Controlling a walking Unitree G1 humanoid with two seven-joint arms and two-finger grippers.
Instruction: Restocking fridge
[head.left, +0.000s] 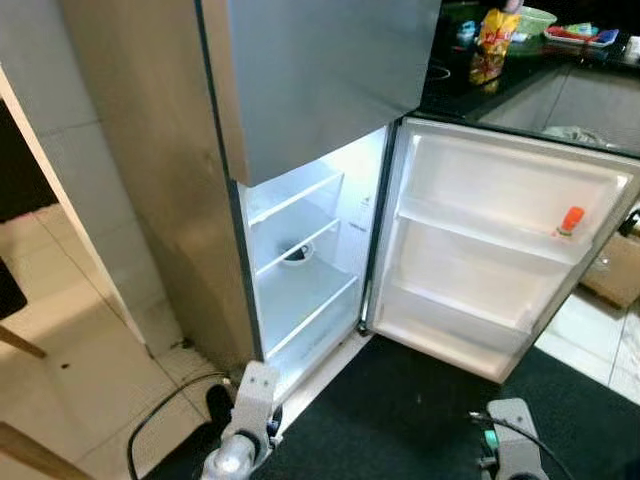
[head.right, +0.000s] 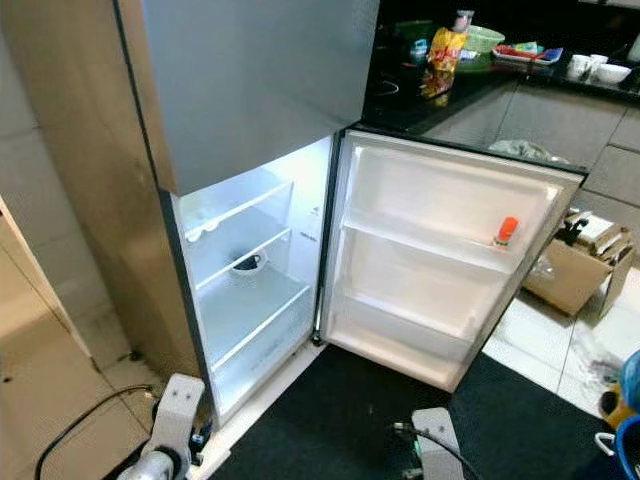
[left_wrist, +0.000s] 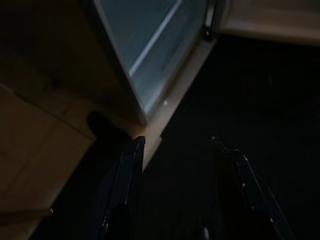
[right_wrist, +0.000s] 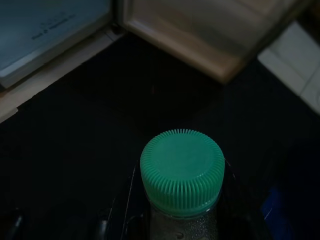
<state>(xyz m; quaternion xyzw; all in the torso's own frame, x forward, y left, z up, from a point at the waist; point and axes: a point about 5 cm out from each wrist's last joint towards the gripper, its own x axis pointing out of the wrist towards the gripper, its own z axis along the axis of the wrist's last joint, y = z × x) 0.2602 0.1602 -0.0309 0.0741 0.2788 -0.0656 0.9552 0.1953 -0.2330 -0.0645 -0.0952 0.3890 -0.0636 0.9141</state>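
Far left, the fridge stands with its lower compartment lit, glass shelves mostly bare; a small white bowl with something dark in it sits on the lowest shelf. Near left, our left gripper hangs low over the dark mat by the fridge's sill, fingers spread apart and holding nothing.

Centre to right, the fridge door swings wide open. One small orange-capped bottle rests in the upper door rack, far right.

Near right, our right gripper is closed around a bottle with a ribbed green screw cap, held upright low over the mat, well short of the fridge.

Handling, as we judge it: a capped plastic bottle, body probably stiff enough if full, likely smooth and a bit slippery. Weight cannot be read from here. Hold belongs below the cap, on the neck or shoulder, where the fingers appear to sit now; the ribbed cap gives a lip against slipping downward. Keep it upright when setting into a door rack.
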